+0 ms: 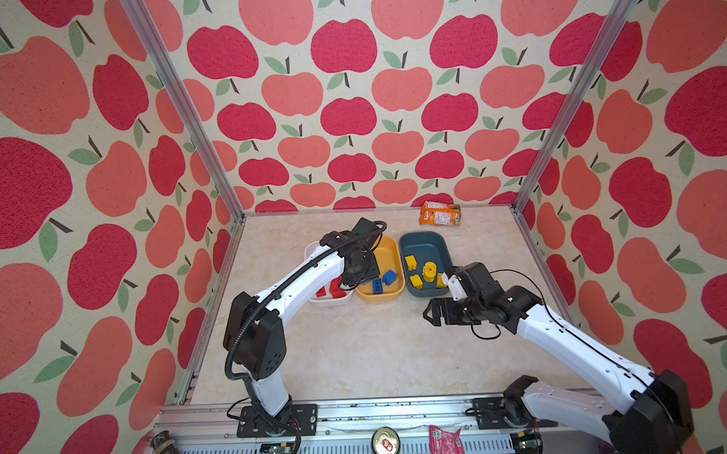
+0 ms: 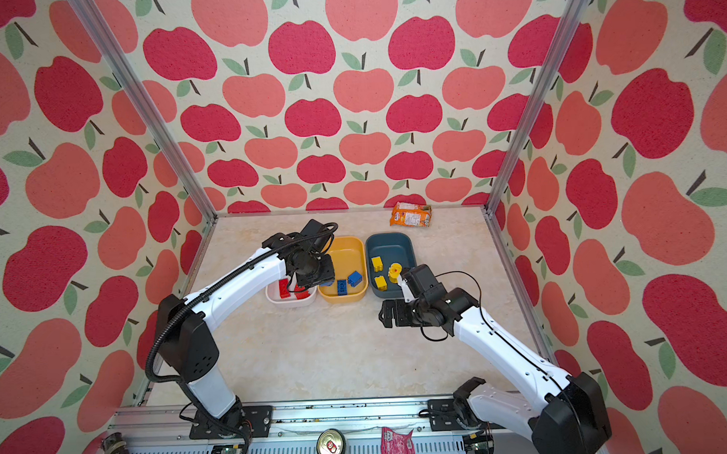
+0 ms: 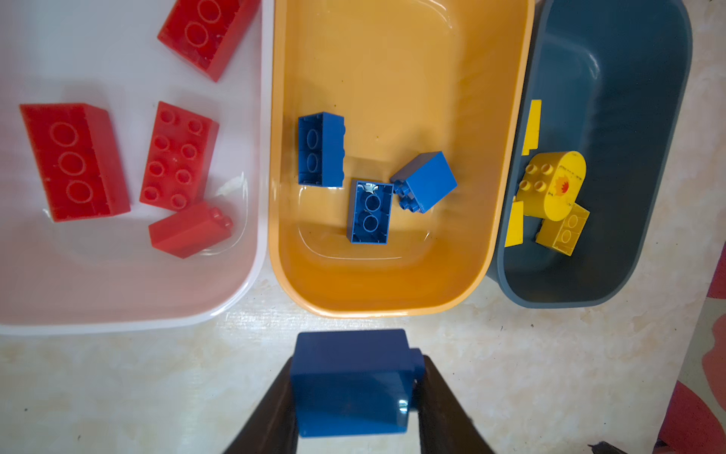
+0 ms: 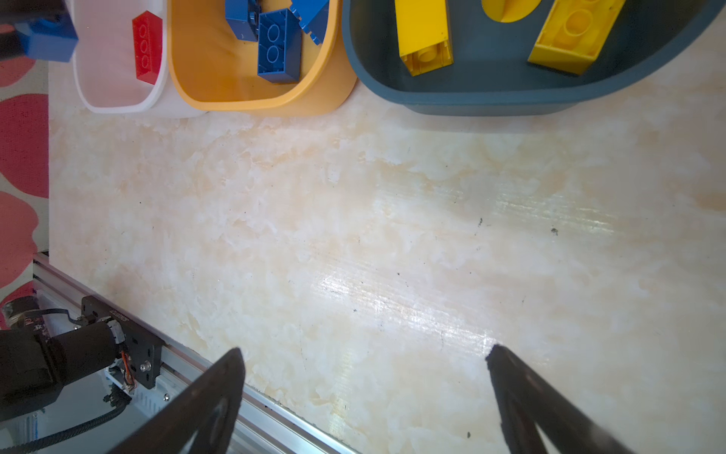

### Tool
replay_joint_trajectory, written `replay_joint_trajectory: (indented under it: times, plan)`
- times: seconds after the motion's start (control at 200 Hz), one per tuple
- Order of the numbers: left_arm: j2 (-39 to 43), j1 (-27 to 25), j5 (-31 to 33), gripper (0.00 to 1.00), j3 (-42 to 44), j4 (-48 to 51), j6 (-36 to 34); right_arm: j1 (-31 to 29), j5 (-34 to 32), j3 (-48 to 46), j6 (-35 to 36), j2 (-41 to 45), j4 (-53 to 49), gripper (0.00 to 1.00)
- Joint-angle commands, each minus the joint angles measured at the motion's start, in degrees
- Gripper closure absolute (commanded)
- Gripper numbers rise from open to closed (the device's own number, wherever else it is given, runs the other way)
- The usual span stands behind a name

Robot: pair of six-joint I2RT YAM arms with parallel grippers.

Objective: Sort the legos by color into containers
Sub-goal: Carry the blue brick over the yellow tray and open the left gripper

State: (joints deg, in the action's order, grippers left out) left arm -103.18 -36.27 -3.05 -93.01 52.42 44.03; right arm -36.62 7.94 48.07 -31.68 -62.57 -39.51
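Most of the table (image 1: 358, 353) lies bare, no loose brick in sight, so room to move is ample. Three tubs sit side by side: the white tub (image 3: 129, 291) holds red bricks (image 3: 178, 155), the yellow tub (image 3: 393, 298) blue bricks (image 3: 320, 149), the dark tub (image 3: 569, 283) yellow bricks (image 3: 563, 230). The right gripper (image 4: 364, 350) hangs wide apart and empty over bare table. The left gripper (image 3: 359, 359) is clamped on a blue brick (image 3: 349, 397), held aloft by the yellow tub's near rim; whether over it, I cannot tell. Likely the last delivery: the brick must be inside that rim, off the white tub's edge, before the jaws part.
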Motion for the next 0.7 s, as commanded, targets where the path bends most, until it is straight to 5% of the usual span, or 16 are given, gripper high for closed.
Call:
replay_joint_trajectory:
  times: [0.0, 0.695]
  plan:
    - [-4.24, 1.43, -2.79, 0.6, -5.5, -0.13, -5.61, 0.31, -1.86, -0.92, -2.67, 1.91, -0.21, 0.01]
    - [-29.07, 5.42, -8.29, 0.55, -28.14, 1.95, -13.07, -0.82, -7.59, -0.28, -6.71, 8.69, -6.33, 0.01]
